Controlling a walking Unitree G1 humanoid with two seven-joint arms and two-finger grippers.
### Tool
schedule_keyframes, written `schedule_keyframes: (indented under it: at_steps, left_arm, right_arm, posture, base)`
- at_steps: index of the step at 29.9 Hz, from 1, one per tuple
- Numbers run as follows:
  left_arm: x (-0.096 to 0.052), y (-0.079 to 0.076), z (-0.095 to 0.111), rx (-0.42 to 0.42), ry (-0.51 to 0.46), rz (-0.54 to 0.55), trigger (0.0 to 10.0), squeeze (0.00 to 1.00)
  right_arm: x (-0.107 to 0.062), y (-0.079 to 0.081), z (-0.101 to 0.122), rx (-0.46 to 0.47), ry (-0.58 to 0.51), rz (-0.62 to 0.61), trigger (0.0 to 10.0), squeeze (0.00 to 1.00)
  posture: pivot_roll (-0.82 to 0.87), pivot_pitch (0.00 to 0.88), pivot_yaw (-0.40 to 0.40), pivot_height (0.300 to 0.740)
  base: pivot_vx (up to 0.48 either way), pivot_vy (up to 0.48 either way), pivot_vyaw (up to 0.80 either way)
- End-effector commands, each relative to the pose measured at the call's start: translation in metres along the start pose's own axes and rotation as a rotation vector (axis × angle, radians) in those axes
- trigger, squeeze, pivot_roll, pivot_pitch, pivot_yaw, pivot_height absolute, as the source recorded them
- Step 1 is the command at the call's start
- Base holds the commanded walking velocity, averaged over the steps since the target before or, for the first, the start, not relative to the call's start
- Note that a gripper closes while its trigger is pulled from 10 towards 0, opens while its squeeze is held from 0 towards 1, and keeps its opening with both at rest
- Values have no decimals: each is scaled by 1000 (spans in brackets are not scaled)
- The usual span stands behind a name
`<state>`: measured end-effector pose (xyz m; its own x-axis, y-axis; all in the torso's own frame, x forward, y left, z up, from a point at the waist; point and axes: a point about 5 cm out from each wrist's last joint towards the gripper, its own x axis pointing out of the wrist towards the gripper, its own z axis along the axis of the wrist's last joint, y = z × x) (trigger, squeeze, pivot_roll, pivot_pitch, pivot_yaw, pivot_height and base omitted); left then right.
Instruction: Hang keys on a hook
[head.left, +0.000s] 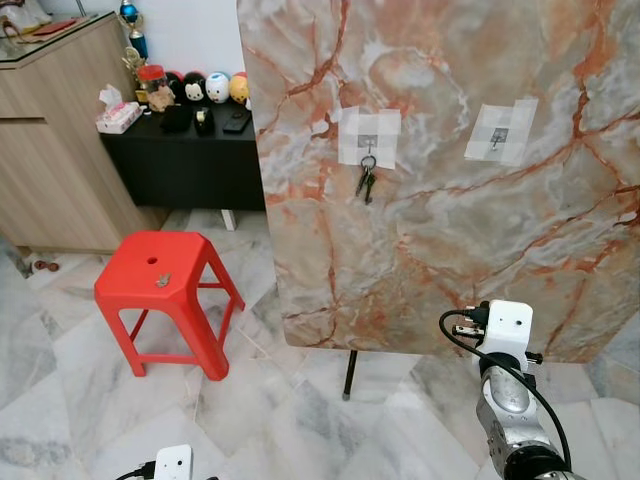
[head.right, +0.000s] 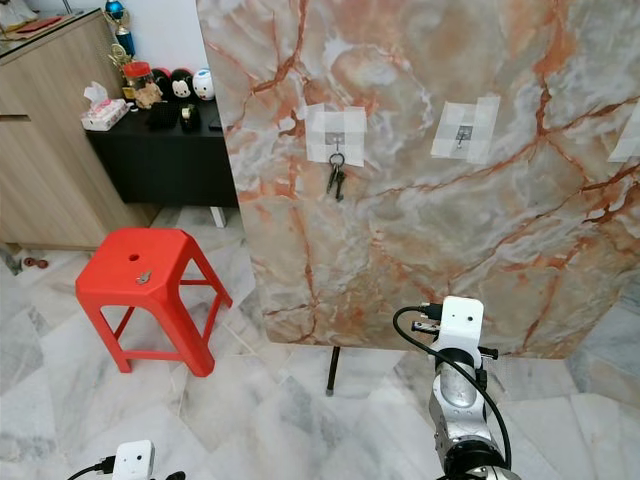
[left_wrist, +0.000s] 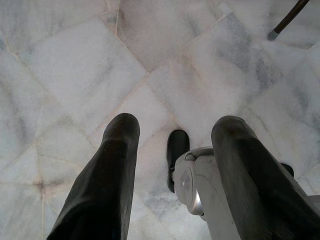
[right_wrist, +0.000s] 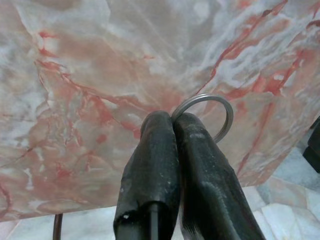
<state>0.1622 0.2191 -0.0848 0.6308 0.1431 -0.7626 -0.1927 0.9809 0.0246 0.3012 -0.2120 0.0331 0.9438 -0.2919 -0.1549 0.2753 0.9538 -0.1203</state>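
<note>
The right gripper (right_wrist: 172, 125) is pinching a key ring (right_wrist: 207, 107) between closed fingers, low before the marble board (head.left: 450, 200); the left gripper (left_wrist: 175, 135) is hanging spread over the floor; keys (head.left: 366, 183) are dangling from the hook (head.left: 368, 147) at ten o'clock; another hook (head.left: 497, 135) is sitting at two o'clock.

Right gripper (right_wrist: 172, 120) seen along its own two black fingers (right_wrist: 150, 170), which are pressed together with no gap between the tips. A silver key ring (right_wrist: 220, 107) is pinched between them — its loop arcs out beyond the fingertips, and whatever hangs from it is hidden by the fingers. Beyond stands the marble-patterned panel (right_wrist: 100, 75), cream with red-orange veins. Under the panel's lower edge, a thin dark support leg (right_wrist: 57, 227) meets the pale marble floor (right_wrist: 280, 205).
</note>
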Motion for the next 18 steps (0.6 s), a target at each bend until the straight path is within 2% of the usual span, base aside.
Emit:
schedule_keyframes:
  at_steps: [1, 11, 18]
  left_arm:
    - [-1, 1, -5, 1, 18, 6, 10000, 0]
    - [0, 2, -1, 0, 3, 6, 10000, 0]
    - [1, 1, 4, -5, -11, 6, 10000, 0]
  right_arm:
    - [6, 5, 15, -3, -66, 10, 10000, 0]
    - [11, 7, 25, 7, -86, 15, 10000, 0]
    - [14, 9, 31, 15, -93, 13, 10000, 0]
  posture:
    - [70, 0, 7, 740]
    - [92, 0, -2, 740]
    - [94, 0, 4, 740]
  base:
    - [0, 0, 0]
    - [0, 0, 0]
    - [260, 0, 0]
